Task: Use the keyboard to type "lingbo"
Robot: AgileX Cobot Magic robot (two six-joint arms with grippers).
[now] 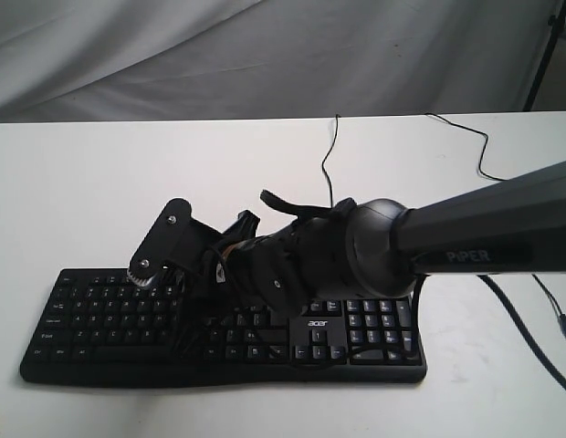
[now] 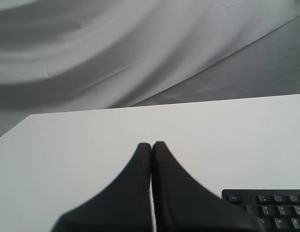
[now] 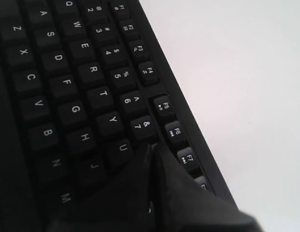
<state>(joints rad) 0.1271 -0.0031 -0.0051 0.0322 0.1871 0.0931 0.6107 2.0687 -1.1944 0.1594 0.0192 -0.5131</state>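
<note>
We see a plain white counter (image 1: 73, 182). A wide black keyboard (image 1: 91, 319) lies flat on its near part, and a thin black cable (image 1: 327, 160) trails from it across the surface toward the back.

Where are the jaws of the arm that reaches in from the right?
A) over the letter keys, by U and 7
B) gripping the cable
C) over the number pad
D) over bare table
A: in the right wrist view the shut jaws end right beside the U key and the 7 key of the keyboard.
</note>
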